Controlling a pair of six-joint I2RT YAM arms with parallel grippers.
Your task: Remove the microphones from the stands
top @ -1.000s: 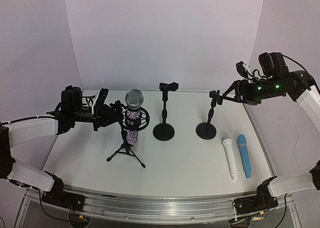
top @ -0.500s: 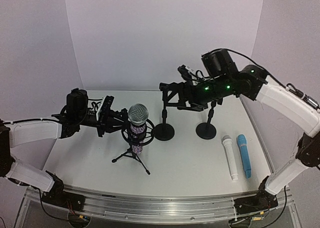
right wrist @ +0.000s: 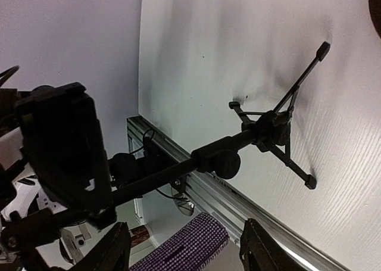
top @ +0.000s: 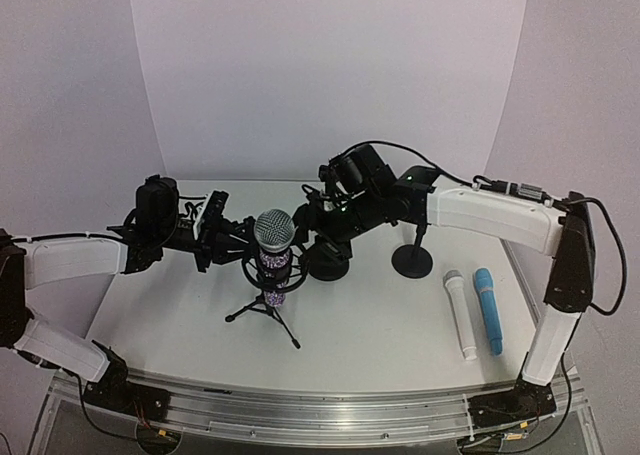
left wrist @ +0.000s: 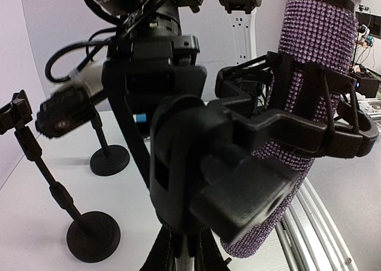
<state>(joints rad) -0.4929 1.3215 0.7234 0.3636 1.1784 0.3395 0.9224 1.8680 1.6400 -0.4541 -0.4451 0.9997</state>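
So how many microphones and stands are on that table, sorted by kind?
Microphones: 3 (purple microphone, white microphone, blue microphone)
Tripod stand: 1
Round-base stands: 2 (left stand, right stand)
Total: 6

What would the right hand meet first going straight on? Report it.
The purple microphone: its body lies between the right hand's open fingers, so contact looks near, though depth is unclear.

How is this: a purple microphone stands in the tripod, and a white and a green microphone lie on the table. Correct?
Not green: the top view shows a blue microphone beside the white microphone on the table. The rest is right.
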